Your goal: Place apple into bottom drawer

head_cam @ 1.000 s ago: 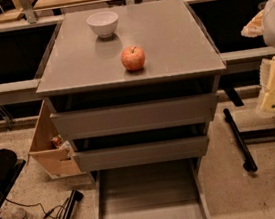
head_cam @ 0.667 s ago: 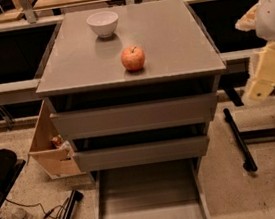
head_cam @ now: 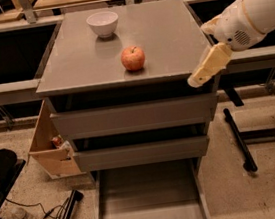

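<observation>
Hovering tool [head_cam: 197, 78] at cabinet top's [head_cam: 167, 32] right edge

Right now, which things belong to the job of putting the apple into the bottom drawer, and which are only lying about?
For the job: apple on the cabinet top; bottom drawer, pulled open; gripper, at the top's right front corner.
Just lying about: white bowl behind the apple; cardboard box beside the cabinet.

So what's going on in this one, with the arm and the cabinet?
A one-armed robot is meant to put the apple into the bottom drawer. The apple sits untouched on the grey cabinet top, in front of a white bowl. The bottom drawer is pulled open, with no apple in it yet. The gripper hangs by the top's right front corner, apart from the apple.
</observation>
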You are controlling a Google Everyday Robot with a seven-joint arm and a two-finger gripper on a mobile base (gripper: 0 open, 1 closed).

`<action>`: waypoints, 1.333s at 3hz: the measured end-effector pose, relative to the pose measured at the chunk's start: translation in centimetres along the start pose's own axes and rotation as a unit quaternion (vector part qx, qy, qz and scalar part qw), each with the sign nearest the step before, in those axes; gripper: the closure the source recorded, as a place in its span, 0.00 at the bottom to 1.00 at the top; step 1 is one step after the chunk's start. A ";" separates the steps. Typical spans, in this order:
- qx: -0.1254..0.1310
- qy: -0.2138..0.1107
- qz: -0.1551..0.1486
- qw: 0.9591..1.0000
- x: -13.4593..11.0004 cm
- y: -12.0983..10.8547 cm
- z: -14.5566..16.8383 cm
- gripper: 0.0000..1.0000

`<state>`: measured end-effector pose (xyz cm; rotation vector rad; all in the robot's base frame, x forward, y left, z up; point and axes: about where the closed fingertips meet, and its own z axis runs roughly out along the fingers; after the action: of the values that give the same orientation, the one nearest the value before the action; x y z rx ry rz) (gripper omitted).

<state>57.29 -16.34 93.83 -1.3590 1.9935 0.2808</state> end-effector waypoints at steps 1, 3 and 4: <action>0.018 -0.085 0.012 0.996 -2.2 -4.1 4.5 0.00; 0.000 -0.109 0.002 0.994 -3.7 -4.5 7.1 0.00; -0.029 -0.136 -0.011 0.990 -5.9 -5.2 10.8 0.00</action>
<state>67.64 -8.49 90.73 -1.3013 1.7540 0.4903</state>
